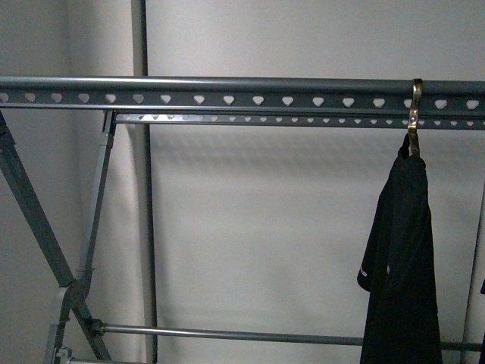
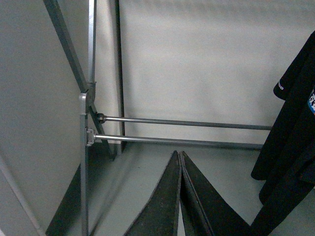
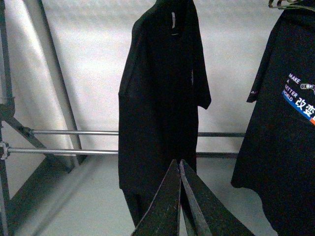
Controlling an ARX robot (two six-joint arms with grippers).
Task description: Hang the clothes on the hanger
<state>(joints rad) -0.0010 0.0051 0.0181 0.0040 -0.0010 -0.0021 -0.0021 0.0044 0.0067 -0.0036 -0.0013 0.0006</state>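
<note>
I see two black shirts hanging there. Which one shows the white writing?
The black T-shirt at the frame's edge shows "MAKE A BETTER WORLD" and coloured characters. The other black T-shirt, hanging edge-on behind the right pincer, shows only small white marks and part of a print.

— What carries everything here?

— A pale grey floor (image 2: 147,172), smooth and bare where it shows, meeting a white wall behind.

— And what stands on it?

— The grey metal rack (image 2: 83,162): one upright leg runs down toward the floor, though its foot is cut off by the frame edge. Two low crossbars (image 3: 74,141) hang above the floor without touching it.
</note>
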